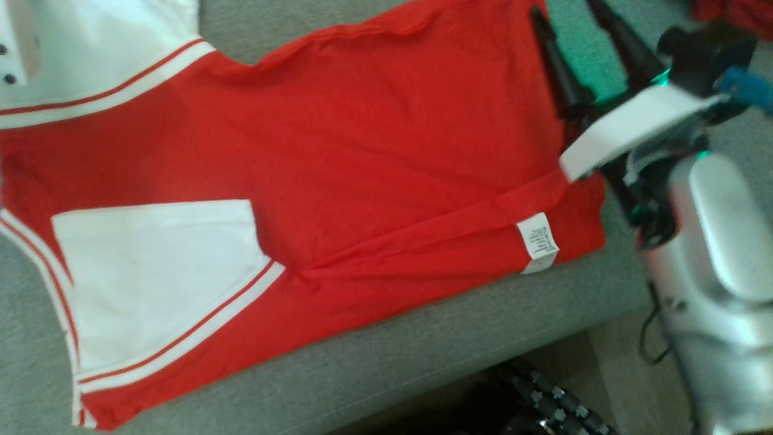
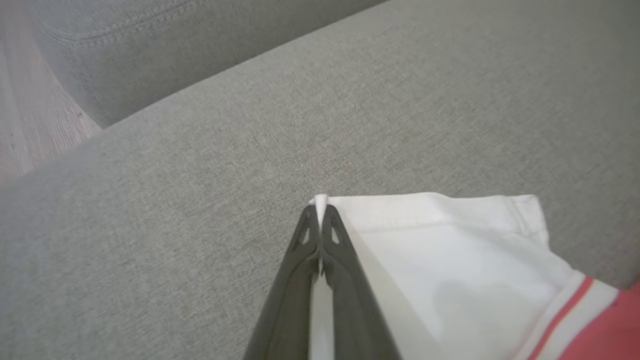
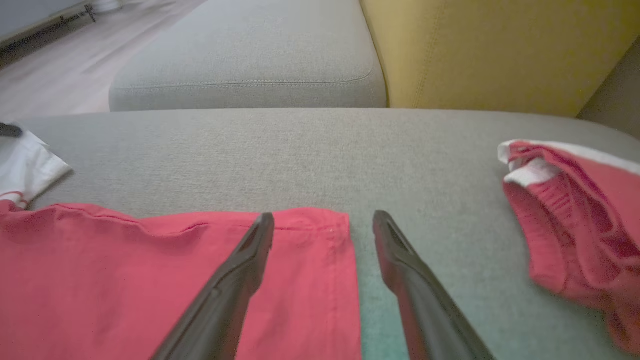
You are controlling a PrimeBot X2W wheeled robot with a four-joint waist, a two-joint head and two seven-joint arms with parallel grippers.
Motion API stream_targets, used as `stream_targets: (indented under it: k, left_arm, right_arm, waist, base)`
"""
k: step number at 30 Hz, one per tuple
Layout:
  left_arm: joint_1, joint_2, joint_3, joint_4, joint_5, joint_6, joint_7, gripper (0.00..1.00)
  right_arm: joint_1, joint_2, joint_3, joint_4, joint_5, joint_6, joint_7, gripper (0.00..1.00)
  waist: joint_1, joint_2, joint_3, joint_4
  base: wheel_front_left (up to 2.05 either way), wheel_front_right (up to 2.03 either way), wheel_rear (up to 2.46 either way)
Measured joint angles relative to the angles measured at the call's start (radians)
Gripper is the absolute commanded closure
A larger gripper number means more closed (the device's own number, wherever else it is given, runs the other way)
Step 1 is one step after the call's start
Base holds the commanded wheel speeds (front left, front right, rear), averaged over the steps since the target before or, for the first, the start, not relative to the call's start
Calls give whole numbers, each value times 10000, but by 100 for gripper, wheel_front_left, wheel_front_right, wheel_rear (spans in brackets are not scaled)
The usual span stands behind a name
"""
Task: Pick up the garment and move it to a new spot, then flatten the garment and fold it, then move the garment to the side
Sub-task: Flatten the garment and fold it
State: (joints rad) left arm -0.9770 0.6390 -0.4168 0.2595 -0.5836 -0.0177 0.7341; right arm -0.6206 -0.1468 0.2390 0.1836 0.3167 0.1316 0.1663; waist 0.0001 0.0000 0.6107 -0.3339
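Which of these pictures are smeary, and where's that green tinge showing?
Head view: soft all over; the right pincer and its arm smear most, a green glow tinting the sofa beside it. Right wrist view: green tint between the open fingers, and the sofa's far edge bows. Left wrist view: hazy at the left edge, crisper where the left pincer nips the garment.

Matt cloth garment (image 1: 362, 151) on coarse-woven fabric cushion (image 1: 423, 338).

The left pincer (image 2: 320, 215) is pinched closed; the right pincer (image 3: 324, 220) stands spread wide.
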Motion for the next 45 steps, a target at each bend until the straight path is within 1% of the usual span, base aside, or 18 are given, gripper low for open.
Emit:
stream_targets:
  k: [5, 8, 10, 14, 19, 22, 23, 24, 26, 27, 28, 31, 33, 40, 45]
  left_arm:
    - [0, -376, 12, -349, -77, -100, -708, 100]
    - [17, -571, 13, -663, -176, -104, -1101, 100]
    - [66, -685, 12, -890, -205, -178, -1298, 100]
    - [314, -840, -6, -1285, -349, -178, -1641, 100]
    - [651, -1028, -161, -1475, -357, -178, -1843, 100]
    - [728, -1133, -247, -1553, -357, -178, -1952, 100]
    - [727, -1149, -247, -1572, -368, -178, -2002, 100]
    - [727, -1156, -247, -1580, -385, -178, -2004, 100]
    - [727, -1162, -251, -1580, -385, -178, -2006, 100]
    - [727, -1168, -259, -1580, -385, -178, -2008, 100]
    - [727, -1177, -268, -1580, -385, -178, -2029, 100]
    - [732, -1197, -274, -1569, -401, -174, -2182, 100]
    - [744, -1195, -261, -1536, -449, -173, -2288, 100]
    - [764, -1202, -167, -1281, -439, -144, -2928, 100]
    - [1265, -1237, -21, -1404, -516, -90, -3354, 100]
  right_arm:
    - [-1228, -844, 8, 1057, -786, 0, 800, 0]
    - [-1779, -1277, 364, 1756, -999, 0, 1390, 0]
    - [-1955, -1486, 589, 2215, -993, 0, 1691, 0]
    - [-2130, -1802, 1039, 3024, -784, 0, 2274, 0]
    - [-2436, -2102, 1406, 3430, -261, 0, 2502, 0]
    - [-2609, -2169, 1687, 3618, -46, 0, 2606, 0]
    - [-2654, -2186, 1766, 3678, 23, 0, 2621, 15]
    - [-2711, -2215, 1820, 3741, 102, 0, 2665, 51]
    - [-2766, -2240, 1885, 3797, 163, 0, 2729, 74]
    - [-2814, -2242, 1952, 3847, 178, 0, 2777, 96]
    - [-2853, -2242, 2017, 3894, 178, 0, 2794, 100]
    - [-2904, -2240, 2088, 4073, 234, 0, 2807, 100]
    - [-2902, -2242, 2069, 4213, 251, 0, 2612, 100]
    - [-2902, -2084, 1668, 4512, -215, 0, 1248, 100]
    - [-2858, -1856, 1611, 4614, -274, 0, 669, 100]
  waist:
    - [0, 0, -234, 430]
    - [0, 0, -352, 762]
    - [0, 0, -414, 998]
    - [0, 0, -500, 1441]
    - [-1, 0, -576, 1844]
    - [-1, 1, -614, 1991]
    - [-1, 1, -624, 2026]
    - [-1, 1, -633, 2055]
    - [-1, 0, -642, 2074]
    - [-1, 0, -654, 2086]
    - [-1, 0, -670, 2096]
    - [-1, 0, -773, 2106]
    - [-1, 0, -873, 2101]
    - [-1, 1, -1332, 2069]
    - [-1, 1, -1779, 2081]
  base:
    - [0, 0, 0]
    - [0, 0, 0]
    - [0, 0, 0]
    - [0, 0, 0]
    - [0, 0, 0]
    - [0, 0, 0]
    - [0, 0, 0]
    - [0, 0, 0]
    - [0, 0, 0]
    - [0, 0, 0]
    - [0, 0, 0]
    - [0, 0, 0]
    - [0, 0, 0]
    - [0, 0, 0]
    - [0, 0, 0]
